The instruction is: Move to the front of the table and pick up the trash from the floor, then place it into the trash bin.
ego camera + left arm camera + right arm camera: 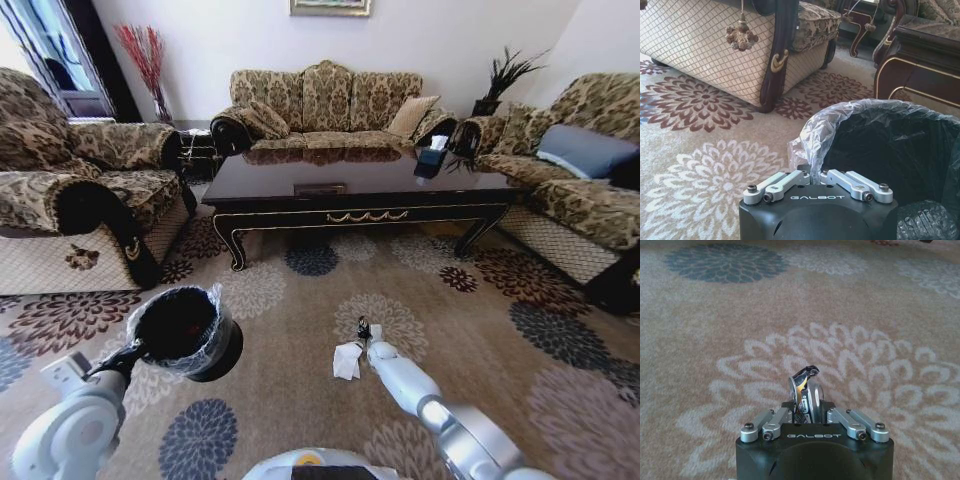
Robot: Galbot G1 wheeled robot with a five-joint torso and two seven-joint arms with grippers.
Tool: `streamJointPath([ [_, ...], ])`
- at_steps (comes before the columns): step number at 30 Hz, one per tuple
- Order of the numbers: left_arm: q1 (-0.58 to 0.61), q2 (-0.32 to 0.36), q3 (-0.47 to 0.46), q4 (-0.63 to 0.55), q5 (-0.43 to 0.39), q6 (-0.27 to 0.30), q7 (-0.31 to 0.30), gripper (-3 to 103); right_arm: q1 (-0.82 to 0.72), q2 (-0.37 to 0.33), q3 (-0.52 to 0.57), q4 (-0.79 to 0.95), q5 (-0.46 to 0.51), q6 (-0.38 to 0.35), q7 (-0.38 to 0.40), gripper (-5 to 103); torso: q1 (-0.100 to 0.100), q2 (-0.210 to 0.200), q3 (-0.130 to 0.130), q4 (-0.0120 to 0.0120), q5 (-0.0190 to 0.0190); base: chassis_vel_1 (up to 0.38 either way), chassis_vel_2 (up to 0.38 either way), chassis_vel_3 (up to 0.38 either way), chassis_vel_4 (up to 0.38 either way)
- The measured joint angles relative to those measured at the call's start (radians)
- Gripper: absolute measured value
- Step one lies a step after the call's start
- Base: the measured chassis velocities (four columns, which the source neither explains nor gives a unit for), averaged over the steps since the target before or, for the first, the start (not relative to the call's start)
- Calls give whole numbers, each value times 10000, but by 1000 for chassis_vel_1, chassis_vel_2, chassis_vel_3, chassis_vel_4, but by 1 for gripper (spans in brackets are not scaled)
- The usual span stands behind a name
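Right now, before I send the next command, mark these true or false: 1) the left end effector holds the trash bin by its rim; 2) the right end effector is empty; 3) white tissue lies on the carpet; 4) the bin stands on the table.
1) True: the left end effector is shut on the liner-covered rim of the trash bin.
2) False: the right end effector is shut on a small dark scrap.
3) True: the white tissue lies on the carpet beside the right end effector.
4) False: the bin is held off to the robot's left, well short of the table.
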Motion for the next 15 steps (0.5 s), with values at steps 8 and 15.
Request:
streamJointPath([
  [8,-133,8,273,111,-38,9,-7,3,-355,-595,-242,1726,463,151,18,25,1,0,0,1,0,0,0,0,0],
  [15,-424,-204,816,157,-738,50,-353,3,-731,-1662,-727,4759,-88,2046,-749,25,0,0,-1,-4,1,0,0,0,0],
])
